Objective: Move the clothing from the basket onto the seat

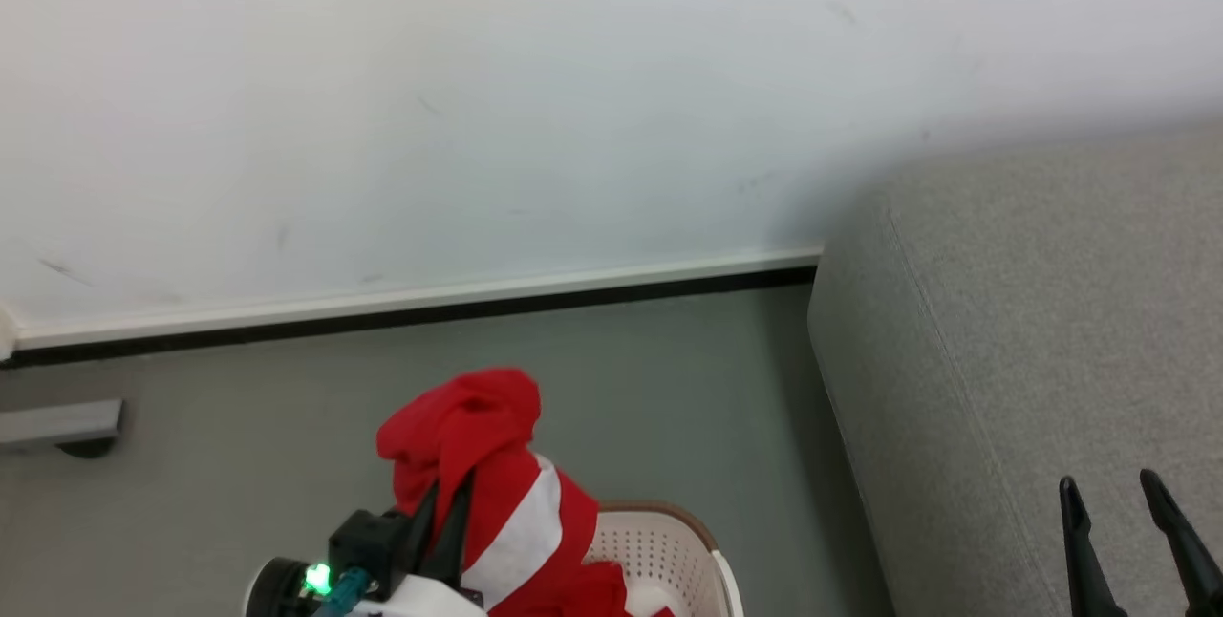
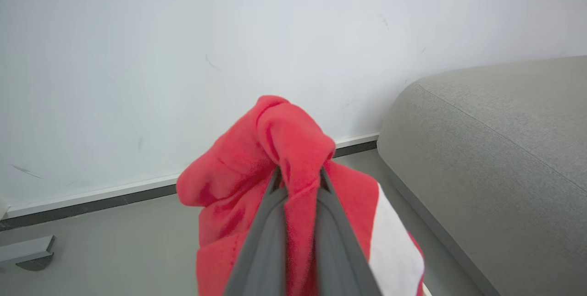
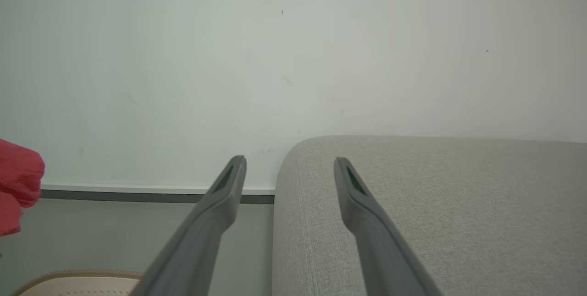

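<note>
Clothing (image 1: 497,502), red sports garment with white stripe: pinched between the closed fingers of left gripper (image 2: 300,173), hanging above laundry basket (image 1: 669,550) at 6 o'clock in head view, lower folds reaching into it. Grey sofa (image 1: 1032,330) at 3 o'clock, apart from garment. Right gripper (image 1: 1106,479): spread wide, empty, seen against sofa at 5 o'clock.
</note>
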